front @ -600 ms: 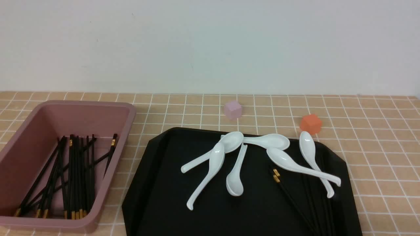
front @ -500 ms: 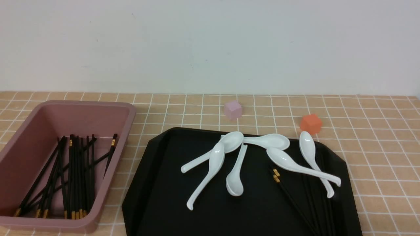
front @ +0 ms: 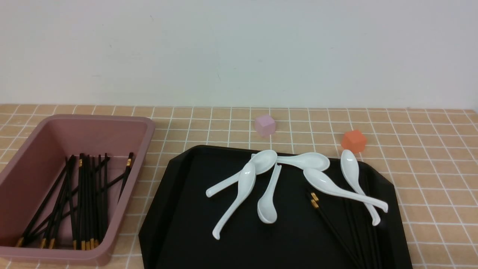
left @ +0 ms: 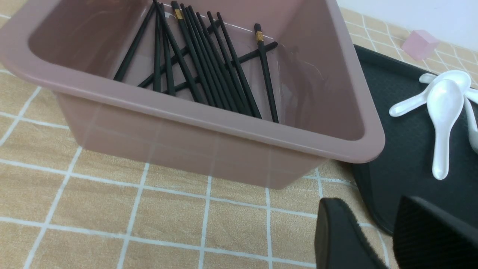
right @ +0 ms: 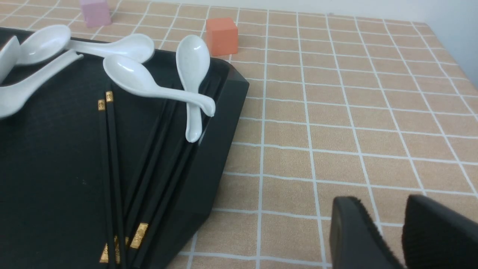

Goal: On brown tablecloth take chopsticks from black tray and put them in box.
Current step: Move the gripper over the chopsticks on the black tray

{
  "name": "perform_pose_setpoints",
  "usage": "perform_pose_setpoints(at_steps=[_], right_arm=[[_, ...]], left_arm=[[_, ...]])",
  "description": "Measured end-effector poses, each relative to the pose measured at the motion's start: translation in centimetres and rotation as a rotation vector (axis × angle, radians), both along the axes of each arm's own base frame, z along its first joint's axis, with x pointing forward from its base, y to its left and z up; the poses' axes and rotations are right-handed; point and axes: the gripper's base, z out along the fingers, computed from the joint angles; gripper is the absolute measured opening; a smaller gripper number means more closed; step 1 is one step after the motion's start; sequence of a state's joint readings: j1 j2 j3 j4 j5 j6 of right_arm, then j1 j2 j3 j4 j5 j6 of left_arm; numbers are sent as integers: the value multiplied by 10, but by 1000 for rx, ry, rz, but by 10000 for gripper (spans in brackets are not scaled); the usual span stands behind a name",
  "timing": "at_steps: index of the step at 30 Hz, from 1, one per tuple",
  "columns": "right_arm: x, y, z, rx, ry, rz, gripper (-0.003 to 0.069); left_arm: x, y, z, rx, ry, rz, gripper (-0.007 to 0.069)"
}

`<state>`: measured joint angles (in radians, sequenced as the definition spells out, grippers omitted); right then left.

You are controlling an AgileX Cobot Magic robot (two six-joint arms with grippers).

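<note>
In the front view neither arm shows. The black tray (front: 179, 209) lies in the middle of the brown tablecloth (front: 429, 168), and the box (front: 147, 127) stands just beside its left edge. Six white spoons (front: 246, 186) are scattered over the far half of the tray. Two of them lie across the chopsticks (front: 332, 228) that rest near the right rim, and these run out of the picture at the bottom. Black on black, we cannot count them. A bundle of chopsticks (front: 87, 201) lies in the box. A pink cube (front: 265, 124) and an orange cube (front: 353, 141) sit on the cloth behind the tray.

In the left wrist view the box (left: 209, 123) fills most of the picture. The bundle of chopsticks (left: 209, 67) in it is crossed and partly hidden by the near wall. The tray (left: 403, 142) and some of the spoons (left: 442, 108) are cut off at the edge. The left gripper (left: 384, 243) hangs over the cloth by the tray's corner. Its fingers (left: 336, 239) are a narrow gap apart, holding and touching nothing.

In the right wrist view the chopsticks (right: 112, 157) lie along the tray's (right: 56, 168) right side, their far ends under two spoons (right: 192, 71) and their near ends cut off. The right gripper (right: 390, 239) hangs over bare cloth, well apart from the tray. Its fingers (right: 437, 231) are slightly parted and hold nothing.
</note>
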<state>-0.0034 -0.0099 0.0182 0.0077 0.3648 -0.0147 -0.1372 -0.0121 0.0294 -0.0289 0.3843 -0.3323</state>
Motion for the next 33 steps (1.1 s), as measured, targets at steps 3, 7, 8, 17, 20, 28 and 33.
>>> perform_pose_setpoints(at_steps=[3,7,8,17,20,28,33], right_arm=[[0,0,0,0,0,0,233],[0,0,0,0,0,0,236],[0,0,0,0,0,0,236],[0,0,0,0,0,0,237],[0,0,0,0,0,0,237],[0,0,0,0,0,0,237],[0,1,0,36,-1,-2,237]], left_arm=[[0,0,0,0,0,0,239],[0,0,0,0,0,0,239],[0,0,0,0,0,0,239],[0,0,0,0,0,0,239],[0,0,0,0,0,0,239],[0,0,0,0,0,0,239],[0,0,0,0,0,0,239]])
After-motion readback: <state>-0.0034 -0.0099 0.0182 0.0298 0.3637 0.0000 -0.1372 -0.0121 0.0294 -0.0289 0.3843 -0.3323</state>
